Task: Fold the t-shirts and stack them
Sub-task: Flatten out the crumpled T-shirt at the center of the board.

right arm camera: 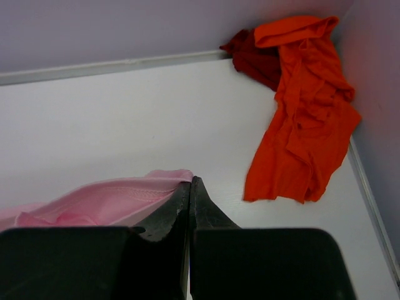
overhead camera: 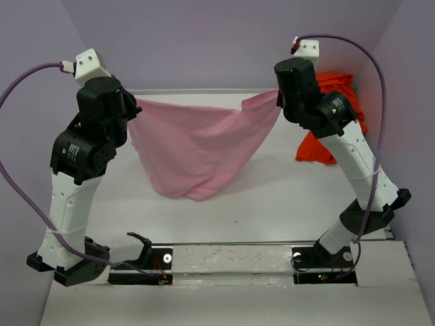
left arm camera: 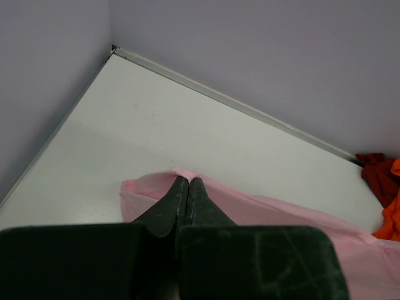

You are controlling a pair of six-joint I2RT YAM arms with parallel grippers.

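Note:
A pink t-shirt [overhead camera: 197, 146] hangs stretched between my two grippers above the white table, its lower part sagging down to the table. My left gripper [overhead camera: 136, 107] is shut on the shirt's left edge; in the left wrist view [left arm camera: 187, 179] pink cloth [left arm camera: 262, 209] pokes out past the closed tips. My right gripper [overhead camera: 277, 98] is shut on the shirt's right edge; the right wrist view [right arm camera: 190, 181] shows the hem [right arm camera: 112, 200] pinched between the tips. An orange t-shirt [overhead camera: 329, 122] lies crumpled at the back right, also in the right wrist view [right arm camera: 300, 119].
A dark red garment [right arm camera: 253, 59] lies under the orange one in the back right corner. Purple walls close the table at the back and both sides. The arm bases [overhead camera: 231, 261] sit at the near edge.

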